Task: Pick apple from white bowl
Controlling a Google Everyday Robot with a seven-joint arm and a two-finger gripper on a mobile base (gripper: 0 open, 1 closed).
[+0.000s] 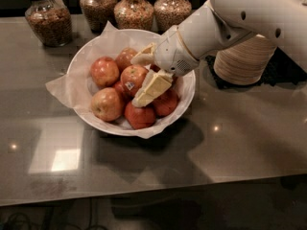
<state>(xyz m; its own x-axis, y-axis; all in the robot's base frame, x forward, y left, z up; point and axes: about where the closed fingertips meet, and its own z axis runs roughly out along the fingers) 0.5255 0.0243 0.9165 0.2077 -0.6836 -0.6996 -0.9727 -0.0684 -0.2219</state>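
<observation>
1. A glossy grey desk [230, 147] fills the view and carries everything.
2. A white robot arm [225, 23] reaches in from the upper right, sloping down over the bowl.
3. The white bowl [188, 92], wide, shallow and lined with crinkled paper, sits left of centre, heaped with several red apples.
4. Stacked beige paper bowls [244, 61] stand just right of it, and jars [134, 11] line the desk's back edge.
5. The hand [138, 80] is down inside the bowl, its two cream fingers spread wide and gripping nothing.
6. The apple [130, 76], marked by a small sticker, lies between those fingers near the bowl's middle, resting on other apples. It looks firm, fairly weighty and waxy-smooth, so it may slip or bruise. It is best pinched across its widest middle.
</observation>
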